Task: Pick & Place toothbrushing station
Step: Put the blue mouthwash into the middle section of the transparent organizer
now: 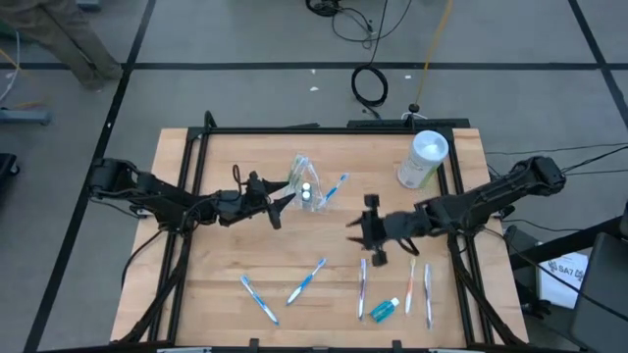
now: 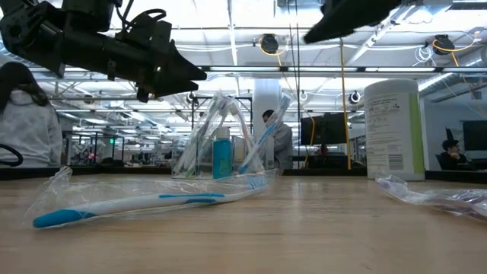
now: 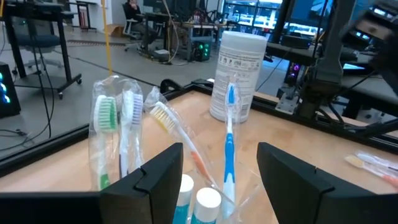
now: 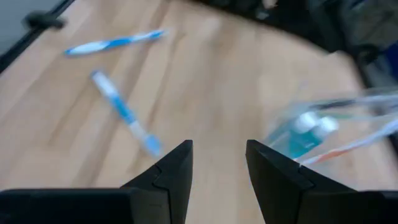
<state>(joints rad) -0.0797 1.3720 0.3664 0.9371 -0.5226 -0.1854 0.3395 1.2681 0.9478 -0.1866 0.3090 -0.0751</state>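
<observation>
The toothbrushing station is a small clear container that stands on the table's far middle. It holds several toothbrushes and two toothpaste tubes, and a blue toothbrush leans out of it. It also shows in the low view and the left wrist view. My left gripper is open, just left of the station and above it. In its wrist view the fingers frame the brush heads without touching. My right gripper is open and empty above the table's middle, right of the station.
A white canister stands at the far right. Loose blue toothbrushes, wrapped toothbrushes and a teal toothpaste tube lie near the front edge. A wrapped toothbrush lies close to the low camera. Black frame rails border the table.
</observation>
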